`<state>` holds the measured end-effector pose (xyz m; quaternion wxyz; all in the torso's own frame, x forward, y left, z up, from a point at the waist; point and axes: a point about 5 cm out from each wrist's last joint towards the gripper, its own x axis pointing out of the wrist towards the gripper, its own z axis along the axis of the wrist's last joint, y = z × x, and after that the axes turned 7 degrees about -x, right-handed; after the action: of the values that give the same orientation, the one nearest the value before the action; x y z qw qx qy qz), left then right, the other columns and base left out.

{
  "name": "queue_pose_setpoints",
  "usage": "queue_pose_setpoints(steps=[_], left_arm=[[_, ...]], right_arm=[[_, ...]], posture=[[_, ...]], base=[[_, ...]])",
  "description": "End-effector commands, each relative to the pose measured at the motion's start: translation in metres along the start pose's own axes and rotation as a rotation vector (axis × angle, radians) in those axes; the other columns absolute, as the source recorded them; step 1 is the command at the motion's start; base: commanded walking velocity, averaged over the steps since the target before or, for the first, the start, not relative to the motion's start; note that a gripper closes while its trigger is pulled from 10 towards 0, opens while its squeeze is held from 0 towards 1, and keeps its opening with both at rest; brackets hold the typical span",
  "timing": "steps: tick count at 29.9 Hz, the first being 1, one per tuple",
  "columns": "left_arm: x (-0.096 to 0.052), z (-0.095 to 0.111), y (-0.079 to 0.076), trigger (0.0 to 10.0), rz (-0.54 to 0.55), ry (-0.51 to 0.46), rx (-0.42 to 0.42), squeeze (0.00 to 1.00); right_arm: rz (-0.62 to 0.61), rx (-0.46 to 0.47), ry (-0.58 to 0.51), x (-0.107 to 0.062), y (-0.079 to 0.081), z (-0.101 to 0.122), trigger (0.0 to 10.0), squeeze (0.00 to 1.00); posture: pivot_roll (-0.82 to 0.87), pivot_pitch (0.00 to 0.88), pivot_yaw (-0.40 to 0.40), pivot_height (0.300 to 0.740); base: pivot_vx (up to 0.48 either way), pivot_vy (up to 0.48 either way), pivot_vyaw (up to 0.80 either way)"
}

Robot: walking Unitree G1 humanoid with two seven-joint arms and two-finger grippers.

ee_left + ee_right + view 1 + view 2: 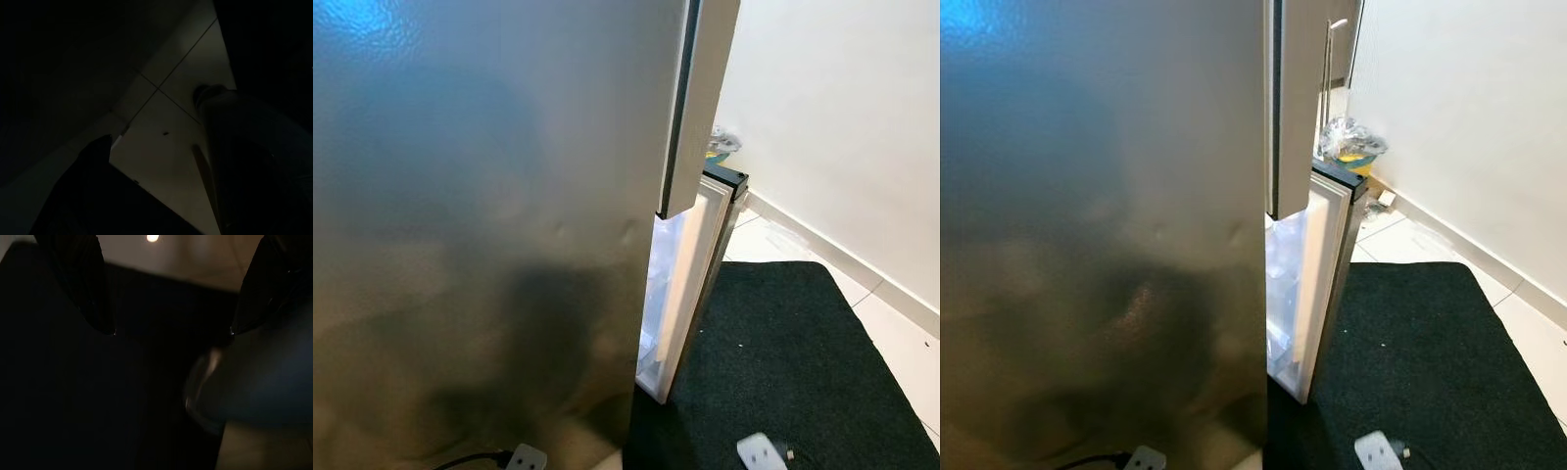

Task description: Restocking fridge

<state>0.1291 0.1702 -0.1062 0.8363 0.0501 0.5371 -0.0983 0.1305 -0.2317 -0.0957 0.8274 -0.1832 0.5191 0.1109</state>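
Fridge (480, 225) stands right in front of the head camera, its steel-grey side panel very close and taking up most of the left and centre, with a blue light glare at top left; the upper door (1298, 98) sits shut at the panel's right edge, with a slim vertical handle (1329, 69) seen past it; lower door (1324, 284) hangs partly open, black top edge, white inner lining and a clear door shelf (1283, 284) visible in the gap, contents too washed out to name; crumpled clear plastic bag (1351, 137) with something yellow and teal inside lies on the floor behind the lower door, near the white wall (842, 127); black mat (793, 372) covers the floor right of the fridge, pale tiles (901, 352) beside it along the skirting; small white part of the robot's own right arm shows above the mat at the bottom edge, another white part with black cable (524, 457), of the robot's own left arm, in front of the fridge; left wrist view is very dark, only tiled floor (161, 147) and a dim rounded shape make out, left gripper state cannot tell; right gripper (171, 330) hangs over the dark mat, its two black fingers (80, 284) spread wide with nothing between them, a bluish rounded shape just beside one finger
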Motion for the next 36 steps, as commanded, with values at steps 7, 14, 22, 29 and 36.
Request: queue_pose_setpoints(steps=[7, 14, 22, 29, 36], left_arm=[[-0.006, -0.038, -0.001, 10.0, -0.002, 0.148, -0.02, 0.0], [-0.005, -0.035, -0.002, 10.0, -0.022, 0.147, -0.013, 0.0], [-0.005, -0.035, -0.003, 10.0, -0.031, 0.155, -0.024, 0.0], [-0.005, -0.035, -0.004, 10.0, -0.037, 0.157, -0.026, 0.0], [-0.005, -0.035, -0.004, 10.0, -0.042, 0.157, -0.026, 0.0]], right_arm=[[0.049, 0.016, 0.142, -0.007, 0.023, -0.041, 10.0, 0.0], [0.047, 0.02, 0.137, -0.006, 0.022, -0.039, 10.0, 0.0], [0.031, 0.013, 0.126, -0.005, 0.017, -0.033, 10.0, 0.0], [0.032, 0.011, 0.137, -0.006, 0.017, -0.036, 10.0, 0.0], [0.039, 0.012, 0.151, -0.007, 0.02, -0.041, 10.0, 0.0]], posture=[[-0.04, 0.063, 0.018, 0.74], [-0.04, 0.06, 0.02, 0.74], [-0.04, 0.054, 0.019, 0.74], [-0.04, 0.056, 0.019, 0.74], [-0.04, 0.057, 0.018, 0.74]], base=[[0.0, 0.0, 0.0], [0.0, 0.0, 0.0], [0.0, -0.378, 0.0], [0.0, -0.48, 0.0], [0.0, -0.48, 0.0]])
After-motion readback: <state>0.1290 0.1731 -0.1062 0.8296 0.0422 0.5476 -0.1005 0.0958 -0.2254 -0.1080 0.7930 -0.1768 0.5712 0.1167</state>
